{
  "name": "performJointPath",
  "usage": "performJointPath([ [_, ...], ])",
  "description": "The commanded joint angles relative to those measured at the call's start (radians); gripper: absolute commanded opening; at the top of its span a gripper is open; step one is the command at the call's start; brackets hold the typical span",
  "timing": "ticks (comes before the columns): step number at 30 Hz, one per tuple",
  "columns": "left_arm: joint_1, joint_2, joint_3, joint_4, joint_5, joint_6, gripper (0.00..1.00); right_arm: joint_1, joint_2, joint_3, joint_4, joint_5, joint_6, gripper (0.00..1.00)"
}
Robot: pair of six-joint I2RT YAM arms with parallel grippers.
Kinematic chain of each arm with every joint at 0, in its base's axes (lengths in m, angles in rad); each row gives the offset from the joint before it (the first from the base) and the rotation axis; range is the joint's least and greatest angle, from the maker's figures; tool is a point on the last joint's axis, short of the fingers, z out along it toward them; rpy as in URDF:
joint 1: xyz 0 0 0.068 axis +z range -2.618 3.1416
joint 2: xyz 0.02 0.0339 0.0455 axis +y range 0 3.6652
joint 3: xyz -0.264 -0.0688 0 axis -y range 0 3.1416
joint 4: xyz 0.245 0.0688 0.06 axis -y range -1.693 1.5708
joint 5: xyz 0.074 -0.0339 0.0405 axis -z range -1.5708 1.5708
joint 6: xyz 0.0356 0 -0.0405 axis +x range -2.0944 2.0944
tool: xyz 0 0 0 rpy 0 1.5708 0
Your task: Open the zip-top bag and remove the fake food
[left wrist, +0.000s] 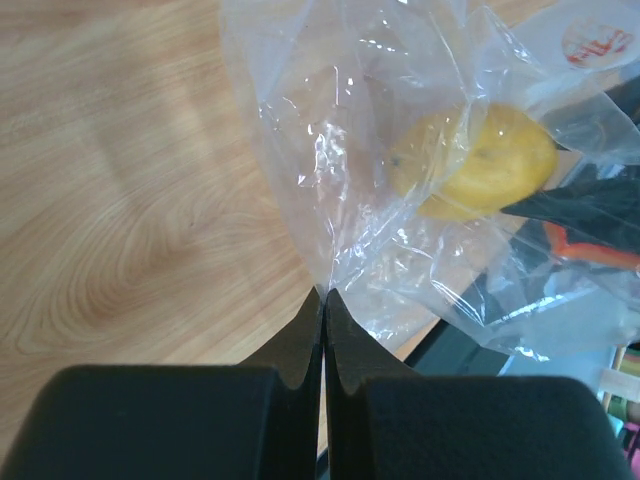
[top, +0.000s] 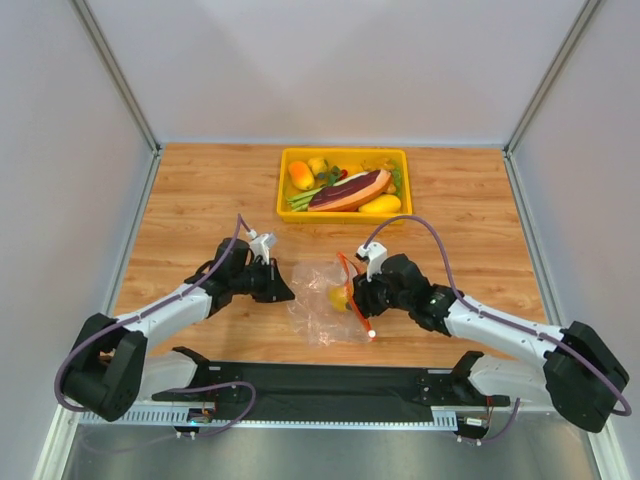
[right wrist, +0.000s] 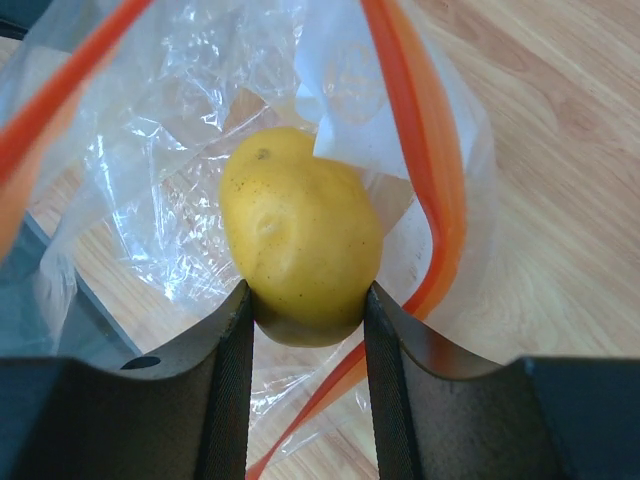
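The clear zip-top bag (top: pixel 322 300) lies open on the wooden table between my arms, its red-orange zip strip (right wrist: pixel 425 180) gaping and its white slider tab (top: pixel 371 335) at the near end. A small yellow fruit (right wrist: pixel 300 235) sits in the bag's mouth; it also shows in the left wrist view (left wrist: pixel 480 160) and the top view (top: pixel 339 297). My right gripper (right wrist: pixel 305 315) is shut on the yellow fruit, fingers reaching through the open mouth. My left gripper (left wrist: pixel 324 300) is shut on the bag's closed end (left wrist: pixel 330 270), pinching the plastic.
A yellow tray (top: pixel 288 206) at the back of the table holds the maroon meat slice (top: pixel 350 190), a yellow mango-like piece (top: pixel 381 205), an orange piece (top: pixel 301 176), the leek and small bits. White walls bound the table. The black arm rail (top: pixel 330 385) runs along the near edge.
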Motion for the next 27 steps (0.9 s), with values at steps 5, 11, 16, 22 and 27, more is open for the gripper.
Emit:
performJointPath([
  [5,0.004,0.013,0.063,-0.106,-0.137,0.021,0.00,-0.001,-0.141,0.058,-0.088,0.035,-0.002,0.16],
  [11,0.007,-0.028,0.092,-0.196,-0.241,0.031,0.00,-0.003,-0.277,0.102,-0.215,0.094,-0.013,0.15],
  [16,0.010,-0.041,0.108,-0.238,-0.284,0.034,0.00,-0.006,-0.346,0.128,-0.307,0.170,-0.020,0.15],
  [22,0.010,-0.045,0.132,-0.299,-0.330,0.043,0.00,-0.055,-0.365,0.196,-0.413,0.287,0.016,0.14],
  [27,0.011,-0.070,0.154,-0.340,-0.353,0.046,0.00,-0.133,-0.383,0.262,-0.421,0.304,-0.005,0.14],
])
